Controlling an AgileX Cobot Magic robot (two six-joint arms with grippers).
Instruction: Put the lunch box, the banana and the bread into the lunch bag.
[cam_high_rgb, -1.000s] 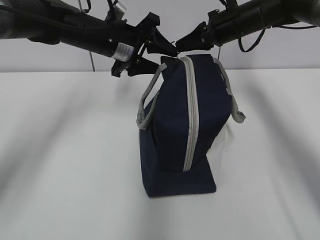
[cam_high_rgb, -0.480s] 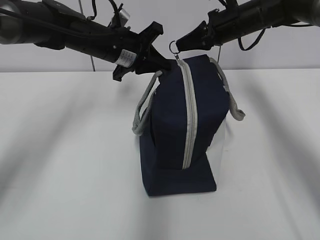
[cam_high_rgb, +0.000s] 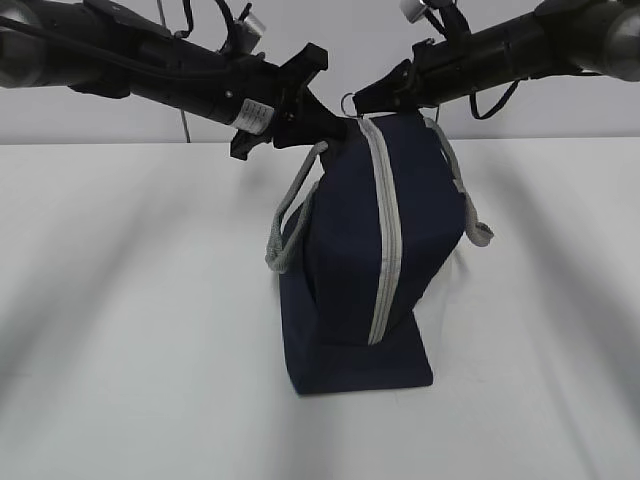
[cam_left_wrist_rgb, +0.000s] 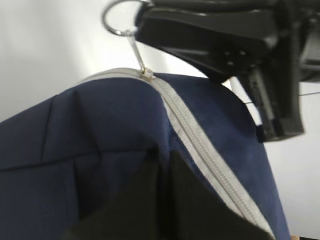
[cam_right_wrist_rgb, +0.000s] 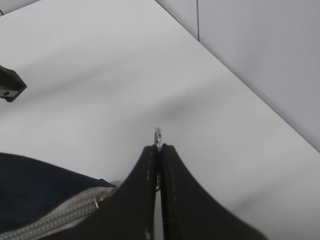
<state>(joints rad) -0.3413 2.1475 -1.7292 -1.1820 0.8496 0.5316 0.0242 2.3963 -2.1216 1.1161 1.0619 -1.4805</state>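
One lunch bag (cam_high_rgb: 365, 250) stands upright on the white table (cam_high_rgb: 140, 300), its grey zipper (cam_high_rgb: 385, 230) closed. At the top, the right gripper (cam_high_rgb: 355, 100) is clamped on the ring pull (cam_left_wrist_rgb: 120, 17). The left gripper (cam_high_rgb: 325, 125) pinches the bag's top fabric beside it.

The lunch bag (cam_high_rgb: 350, 250) is looking like matt navy woven cloth, with a grey zipper (cam_high_rgb: 384, 230) tape that's showing fine ribbed teeth and grey handles (cam_high_rgb: 290, 215) that are reading as rough, ropey cord. The ring pull (cam_left_wrist_rgb: 120, 17) is gleaming like thin polished metal, and both the left claw (cam_high_rgb: 330, 125) and the right claw (cam_right_wrist_rgb: 159, 150) are coming across as smooth black plastic with a dull sheen. The counter (cam_high_rgb: 120, 300) is looking plain white, smooth and slightly satin.
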